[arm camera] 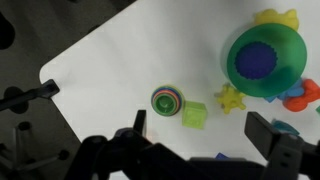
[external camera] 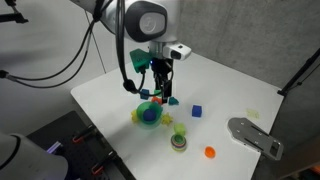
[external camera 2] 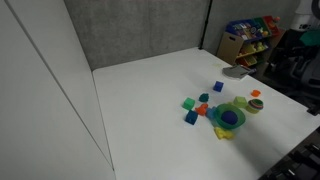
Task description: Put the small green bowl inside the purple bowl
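Pincer (external camera: 161,92) spread, tips overlapping blurred toys (external camera: 172,100), small green bowl (arm camera: 166,99) interior clear

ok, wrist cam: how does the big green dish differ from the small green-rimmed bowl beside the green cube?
Size: the big green dish is far wider than the small green-rimmed bowl.
Inside: the dish holds a blue round piece; the small bowl shows tight coloured rings.
Base: the dish sits beside a yellow piece; the small bowl sits on the white table.
Both are round and upright.
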Robot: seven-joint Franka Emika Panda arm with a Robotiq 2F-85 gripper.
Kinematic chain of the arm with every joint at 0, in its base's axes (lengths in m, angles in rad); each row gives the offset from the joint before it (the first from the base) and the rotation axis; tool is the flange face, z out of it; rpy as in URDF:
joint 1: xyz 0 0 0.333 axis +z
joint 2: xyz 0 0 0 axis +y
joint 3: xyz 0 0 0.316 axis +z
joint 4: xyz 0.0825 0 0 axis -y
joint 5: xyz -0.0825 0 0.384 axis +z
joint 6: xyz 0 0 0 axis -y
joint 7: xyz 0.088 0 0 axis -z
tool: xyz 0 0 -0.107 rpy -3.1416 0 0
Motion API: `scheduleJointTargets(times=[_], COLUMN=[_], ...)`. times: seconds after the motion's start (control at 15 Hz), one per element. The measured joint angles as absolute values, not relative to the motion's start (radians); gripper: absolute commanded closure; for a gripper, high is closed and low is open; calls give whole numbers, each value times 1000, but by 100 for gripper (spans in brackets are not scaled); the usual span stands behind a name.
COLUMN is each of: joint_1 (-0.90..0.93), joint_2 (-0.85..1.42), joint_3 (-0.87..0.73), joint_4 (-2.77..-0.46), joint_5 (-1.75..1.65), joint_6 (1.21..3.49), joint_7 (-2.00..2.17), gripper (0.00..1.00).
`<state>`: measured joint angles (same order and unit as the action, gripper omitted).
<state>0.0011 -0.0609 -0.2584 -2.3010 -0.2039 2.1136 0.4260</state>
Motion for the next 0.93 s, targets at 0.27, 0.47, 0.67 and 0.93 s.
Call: scheduleJointTargets(times=[0.27, 0.47, 0.67, 0.93], joint_1=[-31, -36, -41, -52], joint_2=[-217, -316, -391, -440], joint_3=[-173, -150, -151, -151], joint_4=[-2301, -2301, -2296, -2293], joint_5=[-202, -171, -115, -97], joint_6=[1919, 1821, 1743, 1680], joint_7=[367, 218, 64, -28], gripper=[0, 0, 0, 0])
